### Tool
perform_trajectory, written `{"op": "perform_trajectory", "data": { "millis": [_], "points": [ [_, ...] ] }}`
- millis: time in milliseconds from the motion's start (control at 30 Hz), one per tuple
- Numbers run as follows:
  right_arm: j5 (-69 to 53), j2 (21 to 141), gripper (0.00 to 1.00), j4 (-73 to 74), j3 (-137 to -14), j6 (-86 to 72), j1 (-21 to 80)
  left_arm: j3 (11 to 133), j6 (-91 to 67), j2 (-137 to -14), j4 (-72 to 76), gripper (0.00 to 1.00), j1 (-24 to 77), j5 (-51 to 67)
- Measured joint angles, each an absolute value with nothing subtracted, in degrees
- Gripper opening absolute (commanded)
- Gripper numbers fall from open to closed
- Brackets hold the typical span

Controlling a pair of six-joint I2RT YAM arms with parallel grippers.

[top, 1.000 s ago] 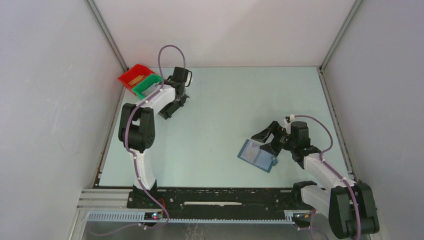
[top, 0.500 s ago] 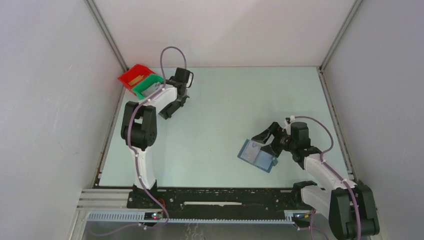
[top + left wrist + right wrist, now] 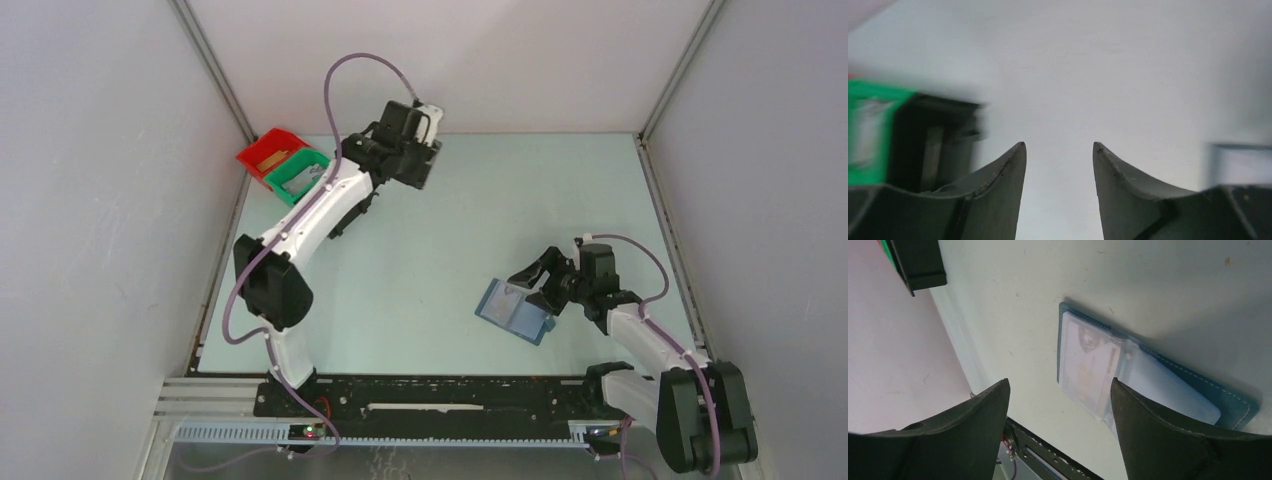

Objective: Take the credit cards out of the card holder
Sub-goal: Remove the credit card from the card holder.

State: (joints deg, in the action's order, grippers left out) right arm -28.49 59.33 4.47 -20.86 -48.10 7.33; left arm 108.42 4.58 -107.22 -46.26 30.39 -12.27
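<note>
The slate-blue card holder [image 3: 515,312] lies spread open on the table at the right. In the right wrist view a pale card with tan print [image 3: 1088,365] sits in the holder's [image 3: 1238,401] clear sleeve. My right gripper [image 3: 530,288] hangs low over the holder's far edge. Its jaws [image 3: 1060,381] are open and empty, with one finger [image 3: 1148,425] above the sleeve. My left gripper [image 3: 1058,147] is lifted high near the back left, open, with nothing between its fingers. A tan card [image 3: 272,157] lies in the red bin and a pale card [image 3: 312,176] in the green bin.
The red bin [image 3: 255,150] and green bin [image 3: 285,180] stand at the back left corner. A black bin [image 3: 933,145] stands beside the green one and is mostly hidden under the left arm in the top view. Grey walls close in on three sides.
My left arm has risen from the bins and swung right towards the back, and its jaws went from shut to open. The right gripper stayed over the holder, its jaws slightly narrower.
</note>
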Motion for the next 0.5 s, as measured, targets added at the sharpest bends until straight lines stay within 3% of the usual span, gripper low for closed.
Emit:
{"op": "perform_trajectory", "data": {
  "millis": [233, 500],
  "points": [
    [-24.73, 62.94, 0.43, 4.67, -21.21, -48.60, 9.50, 91.33, -16.49, -104.38, -31.53, 0.57, 36.16, 22.48],
    [-22.94, 65.06, 0.38, 1.56, -19.86, -49.76, 9.54, 82.11, -25.74, -110.04, -26.59, 0.60, 42.76, 34.57]
  ]
}}
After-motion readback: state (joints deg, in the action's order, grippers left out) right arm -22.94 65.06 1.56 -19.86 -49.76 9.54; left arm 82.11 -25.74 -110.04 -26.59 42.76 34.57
